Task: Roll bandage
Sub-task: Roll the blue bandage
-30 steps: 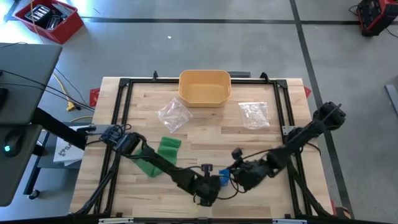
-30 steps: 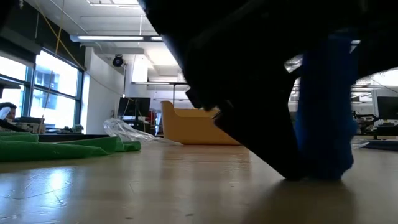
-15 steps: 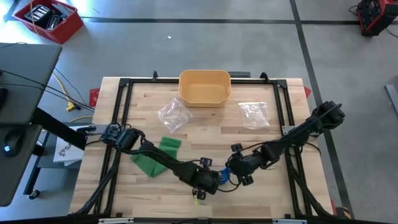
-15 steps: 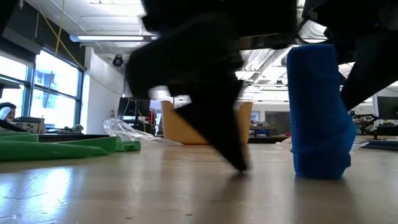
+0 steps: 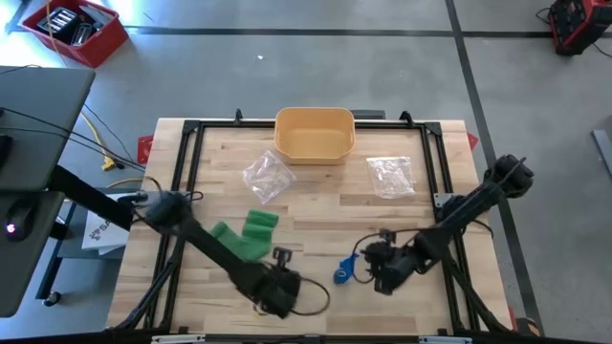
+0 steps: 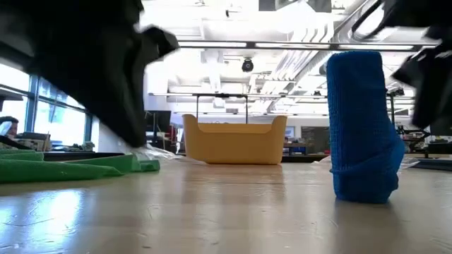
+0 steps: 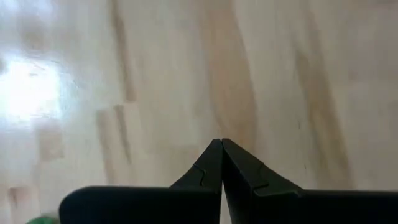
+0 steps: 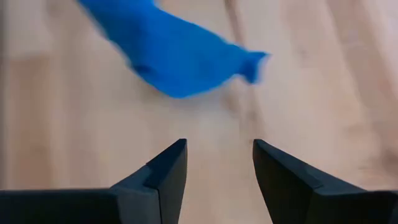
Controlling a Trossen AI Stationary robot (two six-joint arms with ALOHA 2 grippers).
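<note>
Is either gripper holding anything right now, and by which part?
Nothing is held. The blue bandage roll stands free on the table; the right gripper is open beside it, the left gripper shut on nothing.

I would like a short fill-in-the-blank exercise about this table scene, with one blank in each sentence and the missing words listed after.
1. The rolled bandage standing upright on the table is ____ in colour.
2. The right gripper is ____, with the roll lying free beyond its fingertips.
3. The left gripper is ____ and holds nothing.
4. The unrolled bandage lying flat near the left arm is ____ in colour.

Missing words: blue; open; shut; green
</note>
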